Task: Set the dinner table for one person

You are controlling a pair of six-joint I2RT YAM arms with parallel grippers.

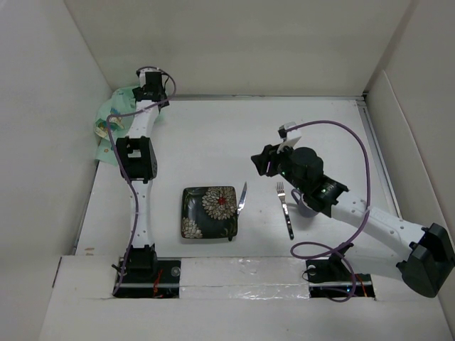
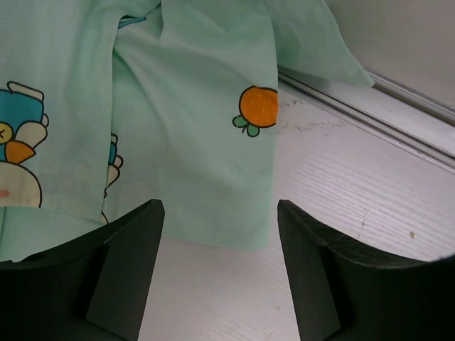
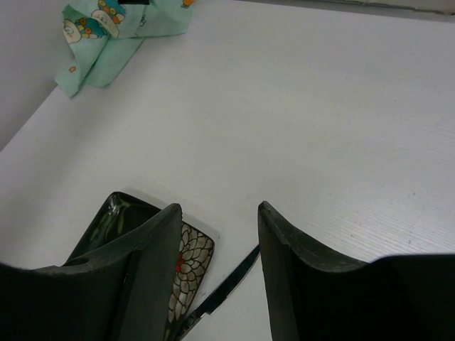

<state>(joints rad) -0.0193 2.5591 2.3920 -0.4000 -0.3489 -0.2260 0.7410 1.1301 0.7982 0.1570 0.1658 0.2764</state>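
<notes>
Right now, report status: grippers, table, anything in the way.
Left gripper open at cloth. Right gripper open, empty, near knife. Plate, knife, fork on table.

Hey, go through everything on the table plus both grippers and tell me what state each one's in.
plate: flat on the dinner table, empty.
knife: lying at the plate's right edge.
fork: lying flat, tines pointing away from the arm bases.
cloth mat: crumpled in the far-left corner, not spread.
left gripper: jaws open, empty, over the mat.
right gripper: jaws open, empty.
</notes>
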